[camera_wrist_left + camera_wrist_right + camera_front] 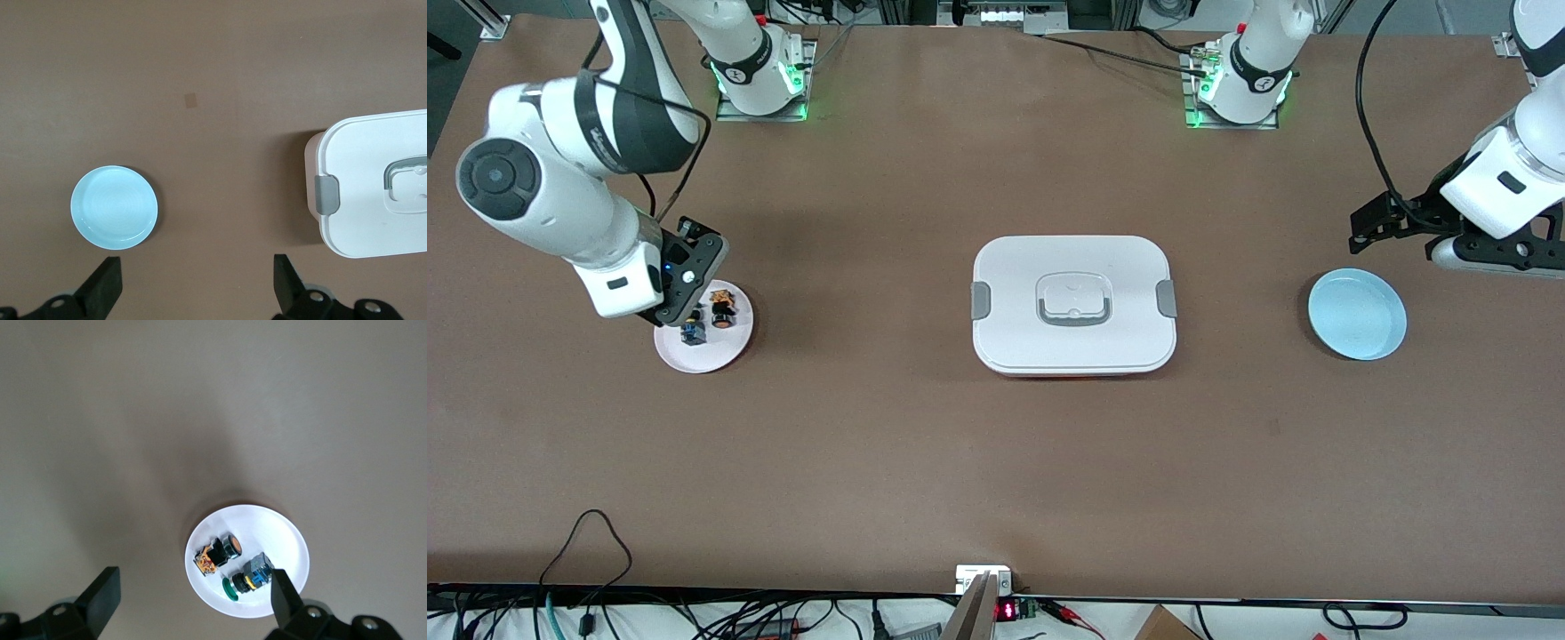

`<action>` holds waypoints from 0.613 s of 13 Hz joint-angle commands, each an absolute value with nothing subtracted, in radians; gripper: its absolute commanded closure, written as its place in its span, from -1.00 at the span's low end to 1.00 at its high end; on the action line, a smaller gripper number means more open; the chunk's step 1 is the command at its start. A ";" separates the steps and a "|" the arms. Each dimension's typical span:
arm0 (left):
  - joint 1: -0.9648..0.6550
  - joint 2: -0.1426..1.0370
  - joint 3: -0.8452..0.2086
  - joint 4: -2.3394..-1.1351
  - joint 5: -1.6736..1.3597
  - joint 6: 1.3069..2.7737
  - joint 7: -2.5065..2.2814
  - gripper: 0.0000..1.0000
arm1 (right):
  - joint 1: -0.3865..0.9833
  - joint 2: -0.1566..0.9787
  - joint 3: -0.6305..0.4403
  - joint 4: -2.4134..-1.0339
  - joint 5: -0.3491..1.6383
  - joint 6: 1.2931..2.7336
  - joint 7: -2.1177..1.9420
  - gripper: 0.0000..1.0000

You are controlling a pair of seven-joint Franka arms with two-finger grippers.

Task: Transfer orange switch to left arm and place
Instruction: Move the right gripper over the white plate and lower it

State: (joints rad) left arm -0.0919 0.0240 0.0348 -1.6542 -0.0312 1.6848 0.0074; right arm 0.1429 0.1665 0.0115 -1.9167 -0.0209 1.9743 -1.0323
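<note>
From the front view, a large white rounded-rectangular plastic box [1074, 304] with grey side clips and a recessed handle sits mid-bench, an obstacle between the two ends, which is likely why the transfer needs both arms. Toward the right arm's end, a small white round plate [729, 354] holds the tiny orange switch [723, 310], black-bodied with a round orange cap, beside a similar green-capped, blue-bodied switch [692, 333]. The right gripper [680, 298] hangs over this plate, apparently lining up a pick. Toward the left arm's end, an empty pale blue round plate [1357, 314] lies near the left gripper [1371, 228], whose arm waits, probably to receive. The brown matte bench [960, 462] is otherwise bare; cables and small electronics run along its camera-side edge. In the left wrist view, the jaws stand wide apart, empty, above bare bench between the blue plate [114, 207] and the box's clipped end [373, 183]. In the right wrist view, the jaws are likewise spread and empty, with the orange switch [219, 553] lying on its side on the white plate [280, 533], beside the green-capped one [248, 579].
</note>
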 commanded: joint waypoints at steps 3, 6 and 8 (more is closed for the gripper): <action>-0.094 0.021 0.031 -1.655 -0.006 1.680 -0.003 -1.00 | 0.085 0.146 0.041 -2.119 -0.015 2.181 -1.426 -1.00; -0.094 0.021 0.031 -1.655 -0.006 1.680 -0.003 -1.00 | 0.026 0.182 0.041 -2.206 -0.014 2.347 -1.691 -1.00; -0.094 0.021 0.031 -1.655 -0.006 1.680 -0.003 -1.00 | 0.008 0.227 0.041 -2.206 -0.015 2.382 -1.748 -1.00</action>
